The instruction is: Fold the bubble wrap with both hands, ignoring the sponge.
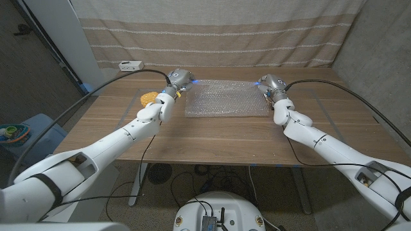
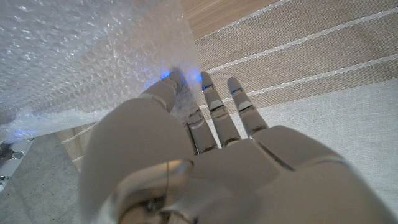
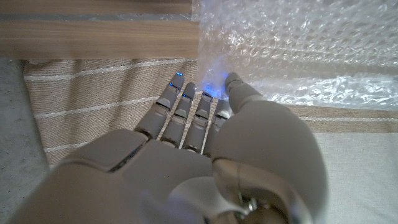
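No readable text, label or number anywhere.

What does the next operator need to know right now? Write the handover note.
Left hand: at the far left corner of the bubble wrap, thumb and a finger on its lifted edge.
Right hand: at the far right corner, fingers on the wrap the same way.
The wrap otherwise lies flat mid-table; the sponge sits by the left wrist, untouched.
Done: both far corners taken.
Left: release the far edge where it is, so it settles on the far side.
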